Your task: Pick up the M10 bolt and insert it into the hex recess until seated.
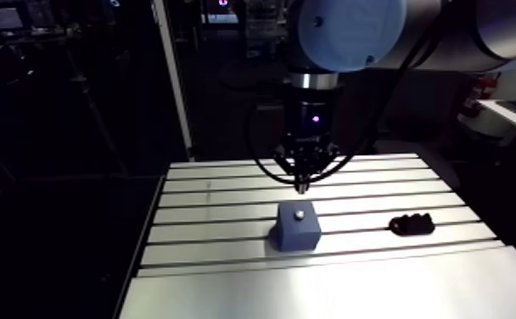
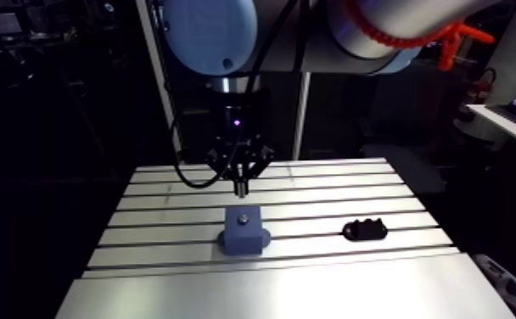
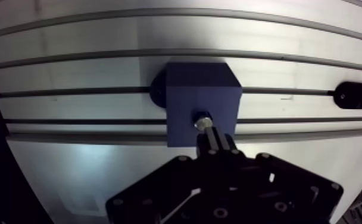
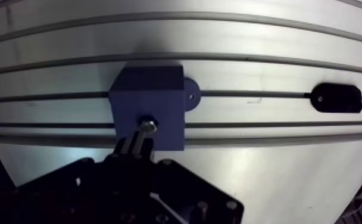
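Gripper [image 3: 214, 138], jaws closed empty, hangs above the bolt [image 3: 203, 123] in blue block [image 3: 201, 89] on slotted table [image 3: 70, 71].

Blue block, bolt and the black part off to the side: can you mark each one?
blue block [image 1: 295, 237], arm view, on its front face.
bolt [image 3: 203, 123], wrist view, on its shiny head in the block's top.
black part [image 1: 411, 224], arm view, on the middle of its body.

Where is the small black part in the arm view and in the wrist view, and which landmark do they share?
Arm view: the black part lies right of the blue block, apart from it.
Wrist view: the black part sits on the slot passing the block, well to its side.
Shared landmark: the blue block with the bolt on top.
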Robot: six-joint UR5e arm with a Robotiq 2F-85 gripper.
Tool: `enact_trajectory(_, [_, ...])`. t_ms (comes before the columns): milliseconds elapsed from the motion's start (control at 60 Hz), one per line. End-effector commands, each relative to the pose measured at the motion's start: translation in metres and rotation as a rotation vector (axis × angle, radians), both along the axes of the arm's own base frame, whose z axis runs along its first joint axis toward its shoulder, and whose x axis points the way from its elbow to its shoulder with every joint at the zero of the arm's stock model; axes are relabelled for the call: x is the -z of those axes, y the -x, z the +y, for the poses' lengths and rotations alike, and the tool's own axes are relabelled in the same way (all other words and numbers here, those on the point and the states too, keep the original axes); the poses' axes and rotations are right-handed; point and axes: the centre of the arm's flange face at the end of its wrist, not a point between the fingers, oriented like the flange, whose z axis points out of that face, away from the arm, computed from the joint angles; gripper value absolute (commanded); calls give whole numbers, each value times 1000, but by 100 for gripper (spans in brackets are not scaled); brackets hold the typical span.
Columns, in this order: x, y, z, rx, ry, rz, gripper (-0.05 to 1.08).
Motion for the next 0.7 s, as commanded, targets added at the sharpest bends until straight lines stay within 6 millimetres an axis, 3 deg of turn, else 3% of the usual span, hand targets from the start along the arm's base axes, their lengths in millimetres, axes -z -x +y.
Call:
enact_trajectory(17, [5, 1, -1, 15, -4, 4, 108])
enact_trajectory(700, [20, -7, -3, -6, 0, 9, 108])
